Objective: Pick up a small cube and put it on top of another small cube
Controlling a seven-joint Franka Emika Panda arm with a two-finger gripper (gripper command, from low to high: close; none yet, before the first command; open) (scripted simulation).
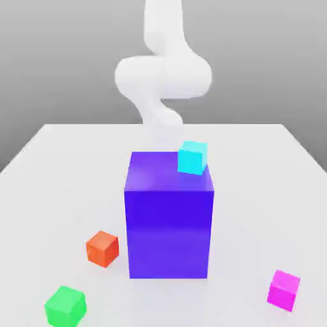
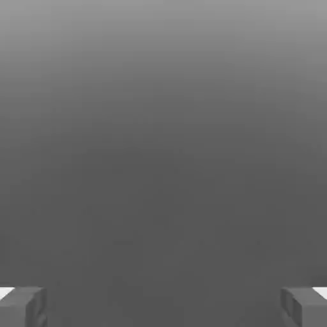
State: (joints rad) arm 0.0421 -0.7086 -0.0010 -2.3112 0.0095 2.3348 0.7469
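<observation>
The small magenta cube (image 1: pixel 283 290) rests on the white table near the front, at the exterior view's right. The small green cube (image 1: pixel 65 306) lies at the front on the exterior view's left. They are far apart, with the big blue-violet block (image 1: pixel 168 217) between them. My white arm (image 1: pixel 163 76) rises behind the block at the table's far side. In the hand view my gripper (image 2: pixel 163 306) is open, its two grey fingertips (image 2: pixel 22 306) spread wide with nothing between them, facing plain grey background.
A small cyan cube (image 1: pixel 192 158) sits on top of the blue-violet block, near its far corner on the exterior view's right. A small red-orange cube (image 1: pixel 102 248) lies beside the block on the exterior view's left. The white table (image 1: pixel 255 191) spreads wide around them.
</observation>
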